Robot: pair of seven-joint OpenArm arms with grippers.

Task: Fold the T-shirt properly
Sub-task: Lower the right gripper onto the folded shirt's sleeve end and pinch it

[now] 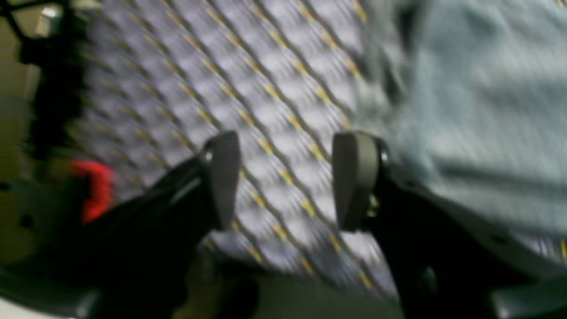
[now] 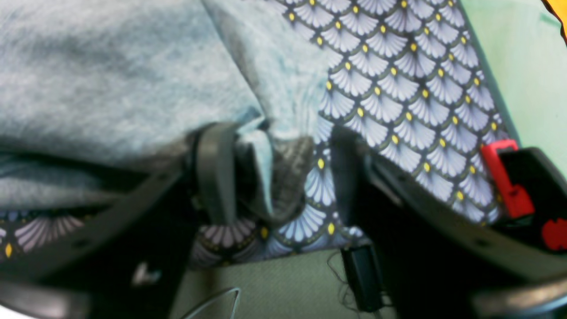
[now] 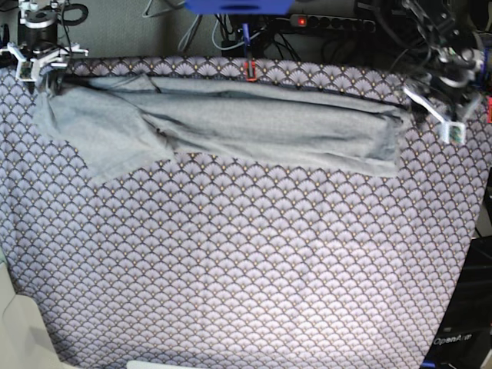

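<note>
The light grey T-shirt (image 3: 269, 127) lies in a long band along the far edge of the purple scallop table cloth (image 3: 246, 261), one sleeve spread at the left. My right gripper (image 3: 42, 69) is at the band's left end. Its jaws stand open in the right wrist view, around a bunched corner of the T-shirt (image 2: 274, 177) that rests against one finger (image 2: 215, 173). My left gripper (image 3: 437, 108) hovers off the right end. The blurred left wrist view shows my left gripper (image 1: 288, 181) open over bare cloth, with the T-shirt (image 1: 478, 110) just beside it.
A red clamp (image 3: 250, 71) holds the cloth at the middle of the far edge. A power strip and cables (image 3: 330, 23) lie behind the table. Another red clip (image 2: 507, 181) sits at the cloth's edge near my right gripper.
</note>
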